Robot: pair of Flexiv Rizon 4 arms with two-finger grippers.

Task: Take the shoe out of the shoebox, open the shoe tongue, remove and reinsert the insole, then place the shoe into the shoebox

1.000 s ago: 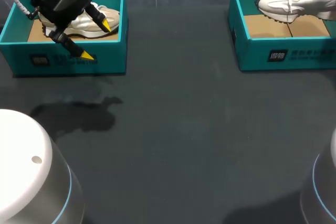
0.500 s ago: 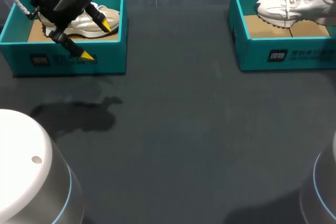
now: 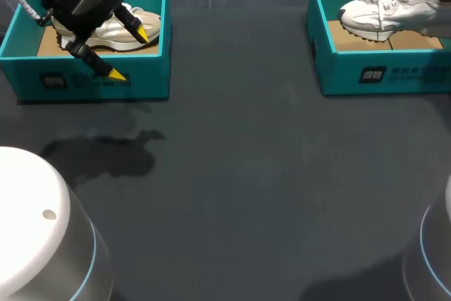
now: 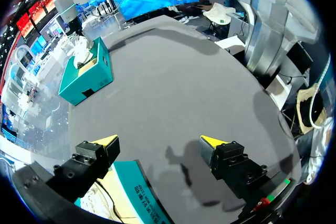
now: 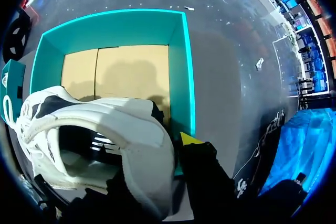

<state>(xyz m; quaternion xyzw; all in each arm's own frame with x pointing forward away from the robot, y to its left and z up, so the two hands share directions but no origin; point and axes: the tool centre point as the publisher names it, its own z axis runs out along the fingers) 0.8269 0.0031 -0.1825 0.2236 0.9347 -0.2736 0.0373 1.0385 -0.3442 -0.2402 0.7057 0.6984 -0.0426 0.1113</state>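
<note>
A white shoe [image 3: 384, 12] hangs tilted over the teal right shoebox [image 3: 380, 68] at the table's far right. In the right wrist view my right gripper [image 5: 176, 142] is shut on the white shoe [image 5: 100, 129] at its heel collar. One yellow fingertip [image 5: 191, 139] shows outside the collar; the other is hidden. Below lies the right shoebox's cardboard floor [image 5: 131, 72]. My left gripper [image 3: 129, 53] is open above the front wall of the teal left shoebox [image 3: 99, 82], which holds a cream shoe [image 3: 113, 32]. Nothing is between the fingers of the left gripper [image 4: 158, 142].
Dark grey table [image 3: 246, 174] stretches between the two boxes. The white bases of my arms stand at the near left [image 3: 35, 230] and near right [image 3: 433, 244] corners.
The white shoe has shifted left and a little lower over the right shoebox. My left arm has not moved.
</note>
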